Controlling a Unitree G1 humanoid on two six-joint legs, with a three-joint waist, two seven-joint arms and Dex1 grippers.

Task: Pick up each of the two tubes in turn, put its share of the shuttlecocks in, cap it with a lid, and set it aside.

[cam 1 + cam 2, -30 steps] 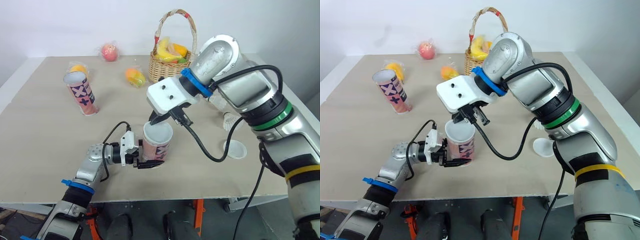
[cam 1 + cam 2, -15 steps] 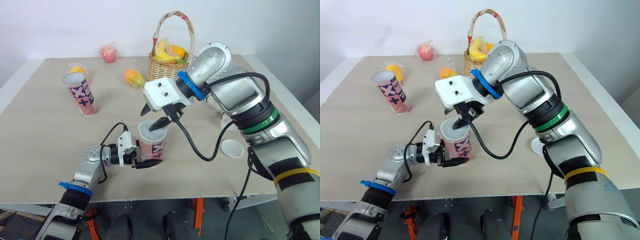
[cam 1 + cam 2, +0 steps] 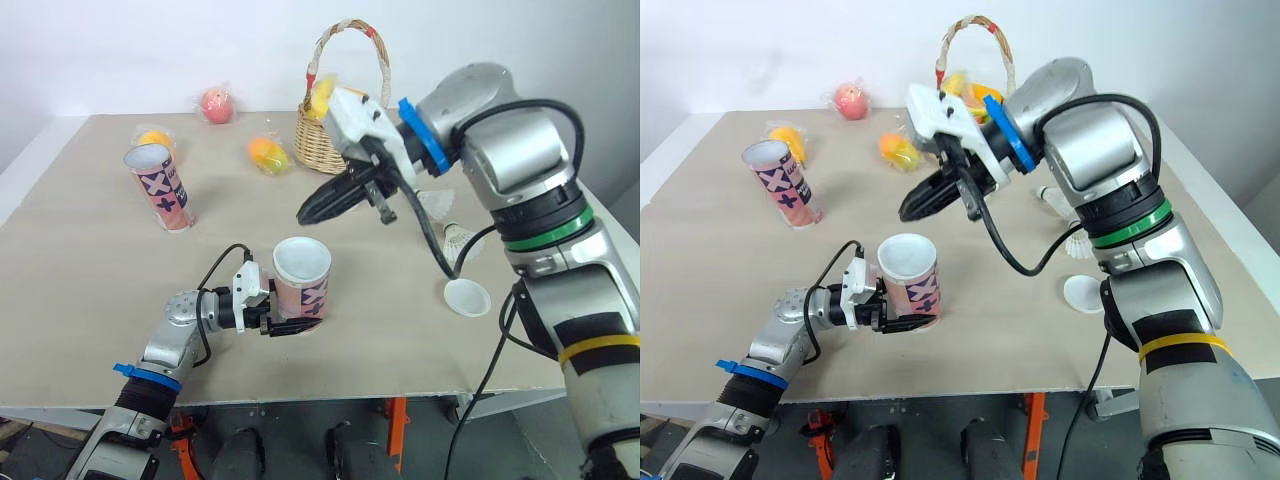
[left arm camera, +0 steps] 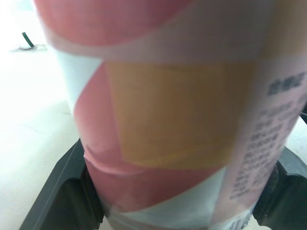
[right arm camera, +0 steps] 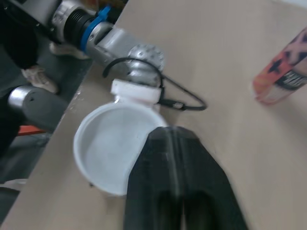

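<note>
A flat beige table [image 3: 80, 260] runs back to a plain white wall [image 3: 130, 45]; seams cross the tabletop near its left and front edges.

At the far left stands the far tube [image 3: 160, 187], pink with cross marks, on its end, its open mouth up and its long axis leaning a little left. Just behind it lies a wrapped orange [image 3: 155, 138], and further back by the wall a wrapped peach [image 3: 218, 103].

Near the front edge the left gripper [image 3: 290, 325] is clenched on the tube [image 3: 302, 280], low on its base. In the left wrist view its black fingers [image 4: 60, 189] press the tube's wall from both sides. The tube stands on the table, long axis close to upright, top end up. That top shows a white rim and pale inside; whether a lid sits on it I cannot tell.

Behind lies another wrapped fruit [image 3: 269, 153]. The right gripper [image 3: 315, 208] hangs in the air above the tube and to its right, apart from it, pointing down-left. Its fingers are pressed together with nothing between them.

A wicker basket [image 3: 345, 130] of bananas stands at the back. To the right lie two white shuttlecocks [image 3: 459, 236], and nearer the front a white lid [image 3: 467, 297], flat on the table, well apart from the tube.
</note>
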